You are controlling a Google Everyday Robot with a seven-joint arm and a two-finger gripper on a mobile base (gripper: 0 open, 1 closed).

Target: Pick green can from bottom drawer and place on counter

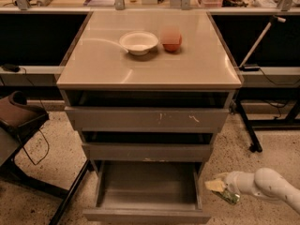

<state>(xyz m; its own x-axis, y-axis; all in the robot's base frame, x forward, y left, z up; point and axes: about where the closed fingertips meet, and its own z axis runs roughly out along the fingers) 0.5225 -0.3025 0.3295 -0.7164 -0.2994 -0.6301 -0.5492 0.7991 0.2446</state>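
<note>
Green can [229,196] is seen gripped tight in the gripper [218,187], low down and just to the right of the open bottom drawer [147,210]. The can is outside the drawer, so the picking part looks done. Next, the can must be lifted high and set on the counter [117,64], away from the white bowl [138,42] and red apple [171,43].
</note>
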